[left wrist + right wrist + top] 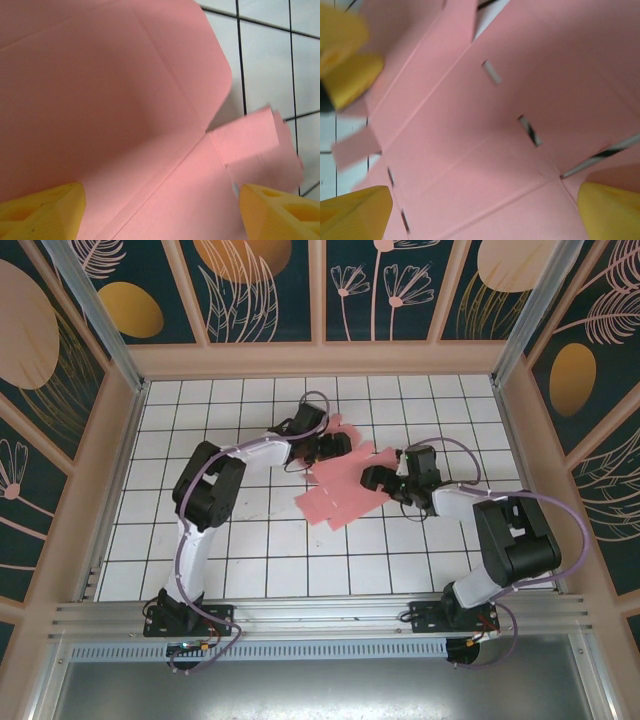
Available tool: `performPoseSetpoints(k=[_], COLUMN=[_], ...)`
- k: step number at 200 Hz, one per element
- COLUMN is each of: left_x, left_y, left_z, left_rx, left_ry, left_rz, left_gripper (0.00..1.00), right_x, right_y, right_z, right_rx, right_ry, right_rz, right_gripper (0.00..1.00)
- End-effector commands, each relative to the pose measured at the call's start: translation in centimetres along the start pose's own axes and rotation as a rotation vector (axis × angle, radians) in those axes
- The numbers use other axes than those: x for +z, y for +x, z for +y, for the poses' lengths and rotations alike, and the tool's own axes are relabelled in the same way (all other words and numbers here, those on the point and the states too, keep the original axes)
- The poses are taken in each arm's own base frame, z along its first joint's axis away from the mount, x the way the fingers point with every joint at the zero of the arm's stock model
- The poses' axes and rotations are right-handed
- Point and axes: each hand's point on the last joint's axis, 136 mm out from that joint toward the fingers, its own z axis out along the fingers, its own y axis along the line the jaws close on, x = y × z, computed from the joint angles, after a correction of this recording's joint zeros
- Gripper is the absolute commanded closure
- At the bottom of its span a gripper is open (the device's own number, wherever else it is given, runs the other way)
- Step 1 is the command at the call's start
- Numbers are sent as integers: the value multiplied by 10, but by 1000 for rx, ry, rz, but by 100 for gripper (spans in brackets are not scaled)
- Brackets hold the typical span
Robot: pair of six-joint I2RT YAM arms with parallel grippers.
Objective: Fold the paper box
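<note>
The pink paper box (338,490) lies as a flat cut-out with flaps and creases on the white tiled table, near the middle. My left gripper (338,448) is over its far edge, and my right gripper (373,478) is over its right side. In the left wrist view my left gripper (160,215) stands open, its yellow fingertips (42,210) wide apart over the paper box (125,100), where one large flap tilts up. In the right wrist view my right gripper (485,215) is open above the creased, slotted paper box (490,150). The left gripper's yellow finger (345,55) shows at top left.
The tiled table (240,560) is bounded by a wooden wall (320,360) at the back and at both sides. A metal rail (320,615) with the arm bases runs along the near edge. Bare tiles lie left of and in front of the card.
</note>
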Motion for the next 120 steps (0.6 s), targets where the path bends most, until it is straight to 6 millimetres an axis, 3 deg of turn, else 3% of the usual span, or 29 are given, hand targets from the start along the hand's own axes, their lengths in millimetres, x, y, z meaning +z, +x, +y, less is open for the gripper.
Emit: performPoseSetpoints(k=[1,39,76,86,102,120], left_x=[-24,-48,-64,-62,-61,-63], left_y=[9,37,71,90,108,113], left_z=[-11,4,16,24,15,-4], left_rx=[-49,-139,-183,-196,-186,-154], left_ry=[62,87,83,69,84,121], left_rz=[-21,-34,-20,8,31,20], left_gripper=[18,14,14,14,14,14], right_x=[7,25,55,62,70,74], right_y=[-11,-46,-74,-81,-93,-105], right_z=[-23,-35,-29,-24,-14,-2], right_rx=[22,11,-5,-8,-21,-48], right_ry=[63,78,42,24,-9,-26], right_rz=[9,0,23,28,37,36], right_gripper=[4,3,3,3,3,3])
